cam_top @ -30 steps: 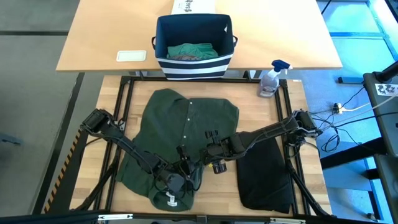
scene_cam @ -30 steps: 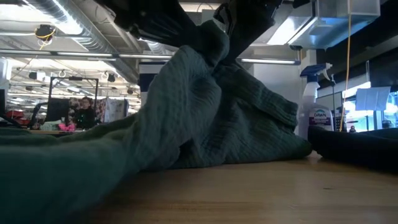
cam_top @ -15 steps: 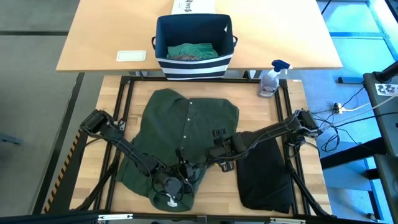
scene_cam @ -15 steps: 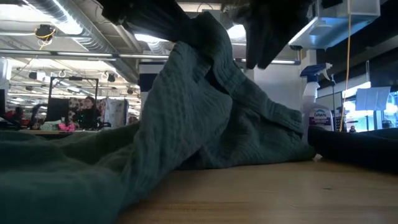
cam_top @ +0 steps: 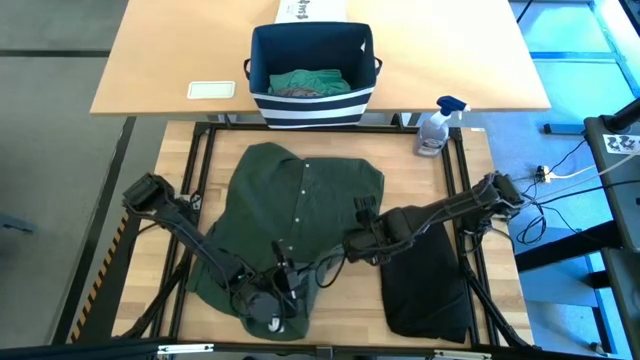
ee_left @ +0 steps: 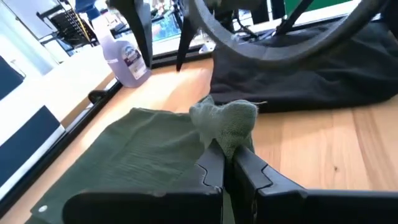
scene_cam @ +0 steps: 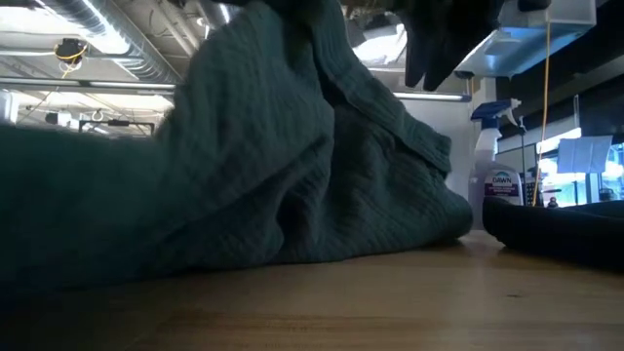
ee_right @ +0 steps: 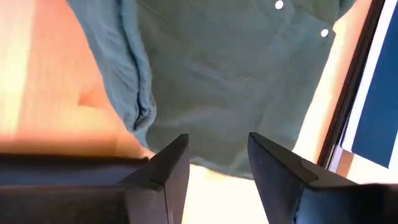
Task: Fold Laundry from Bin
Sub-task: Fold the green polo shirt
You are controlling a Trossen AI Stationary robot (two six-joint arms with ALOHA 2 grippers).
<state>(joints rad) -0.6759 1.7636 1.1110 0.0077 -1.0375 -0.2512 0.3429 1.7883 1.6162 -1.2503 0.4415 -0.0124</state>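
**Green shirt half-gathered, more laundry waiting**

Dark green cloth, a buttoned shirt (cam_top: 300, 215), lies spread across the middle of the wooden work table (cam_top: 420, 180), its near hem bunched where the left gripper (cam_top: 270, 308) works. That gripper's fingers are pressed together on a puckered fold of the shirt, which the left wrist view shows poking up between them. The right gripper (cam_top: 358, 238) hangs just above the shirt's right edge with its fingers spread and nothing between them.

Beside the shirt, a black garment (cam_top: 425, 270) lies in a compact block on the table's right side; it appears already folded. Farther back, the bin (cam_top: 312, 70) stands on a second table, with teal-green cloth (cam_top: 305, 82) inside.

Judging by this, one piece is done, the shirt's fold is barely begun, and the bin's contents remain. A spray bottle (cam_top: 437, 128) stands at the table's far right corner.
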